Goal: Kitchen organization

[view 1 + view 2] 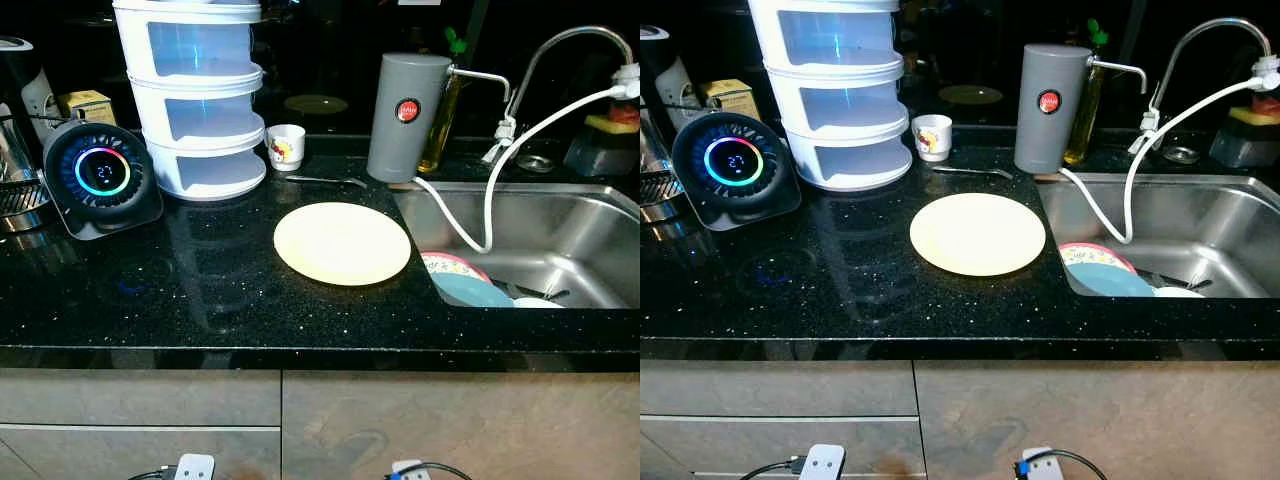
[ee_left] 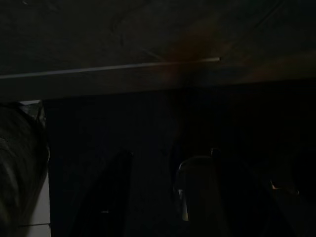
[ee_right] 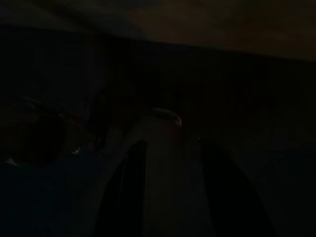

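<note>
Yellow plate lying flat mid-bench, sink at its 3 o'clock, roughly level between both arms; left pincer and right pincer fingers apart, low in shade.

A black speckled countertop is seen. On it are set a pale yellow plate, a white tiered rack, a small cup and a grey canister.

A pale yellow plate lies flat on the black speckled surface, just beside the steel sink. In the sink, a pink-rimmed dish and a blue dish lie stacked.
</note>
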Motion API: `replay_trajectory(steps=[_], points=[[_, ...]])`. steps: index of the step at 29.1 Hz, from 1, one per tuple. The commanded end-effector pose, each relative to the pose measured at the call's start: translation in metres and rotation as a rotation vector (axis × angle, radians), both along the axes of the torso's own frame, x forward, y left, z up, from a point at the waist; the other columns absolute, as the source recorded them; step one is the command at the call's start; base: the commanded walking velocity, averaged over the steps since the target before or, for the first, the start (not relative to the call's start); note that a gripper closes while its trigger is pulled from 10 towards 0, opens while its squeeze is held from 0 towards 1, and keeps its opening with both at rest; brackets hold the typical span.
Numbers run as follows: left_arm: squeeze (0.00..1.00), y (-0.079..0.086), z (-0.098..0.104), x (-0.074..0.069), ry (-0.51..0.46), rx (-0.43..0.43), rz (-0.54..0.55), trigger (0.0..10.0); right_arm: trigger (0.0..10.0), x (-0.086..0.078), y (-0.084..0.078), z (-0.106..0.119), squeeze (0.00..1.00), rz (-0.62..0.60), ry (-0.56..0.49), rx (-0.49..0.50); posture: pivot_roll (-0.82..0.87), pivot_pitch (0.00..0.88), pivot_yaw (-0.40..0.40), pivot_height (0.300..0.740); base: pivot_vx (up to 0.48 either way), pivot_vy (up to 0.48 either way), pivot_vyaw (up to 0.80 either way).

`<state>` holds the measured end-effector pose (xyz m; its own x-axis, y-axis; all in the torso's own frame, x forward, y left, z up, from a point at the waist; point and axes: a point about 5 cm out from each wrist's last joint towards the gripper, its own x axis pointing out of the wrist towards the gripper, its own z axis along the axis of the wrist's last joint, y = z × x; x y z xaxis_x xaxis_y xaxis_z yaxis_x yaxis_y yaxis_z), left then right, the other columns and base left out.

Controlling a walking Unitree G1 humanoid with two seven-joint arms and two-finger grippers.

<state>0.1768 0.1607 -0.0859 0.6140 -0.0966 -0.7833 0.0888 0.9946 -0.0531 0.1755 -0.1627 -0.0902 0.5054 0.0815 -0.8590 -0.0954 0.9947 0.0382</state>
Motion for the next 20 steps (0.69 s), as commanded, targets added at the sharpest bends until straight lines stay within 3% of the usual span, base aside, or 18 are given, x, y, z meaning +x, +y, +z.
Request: replay_trajectory(steps=[1, 5, 12, 20], points=[[0.0, -0.004, -0.002, -0.003, 0.003, 0.0, -0.003, 10.0, 10.0, -0.002, -0.005, 0.0, 0.0, -0.012, -0.003, -0.011, 0.0, 0.086, -0.038, 0.74, 0.0, 0.0, 0.0], [0.0, -0.006, -0.001, -0.002, -0.005, -0.007, 0.003, 10.0, 10.0, -0.002, -0.009, 0.0, 0.0, -0.019, -0.002, -0.017, 0.0, 0.1, -0.045, 0.74, 0.0, 0.0, 0.0], [0.0, -0.004, 0.006, 0.012, -0.043, -0.012, 0.011, 10.0, 10.0, 0.013, -0.015, 0.007, 0.0, -0.044, -0.036, -0.03, -0.01, 0.121, -0.034, 0.74, 0.0, 0.0, 0.0], [0.0, 0.017, 0.016, 0.029, -0.078, 0.021, 0.046, 10.0, 10.0, 0.027, 0.0, 0.013, 0.0, -0.042, -0.059, 0.003, 0.02, 0.129, -0.05, 0.74, 0.0, 0.0, 0.0]])
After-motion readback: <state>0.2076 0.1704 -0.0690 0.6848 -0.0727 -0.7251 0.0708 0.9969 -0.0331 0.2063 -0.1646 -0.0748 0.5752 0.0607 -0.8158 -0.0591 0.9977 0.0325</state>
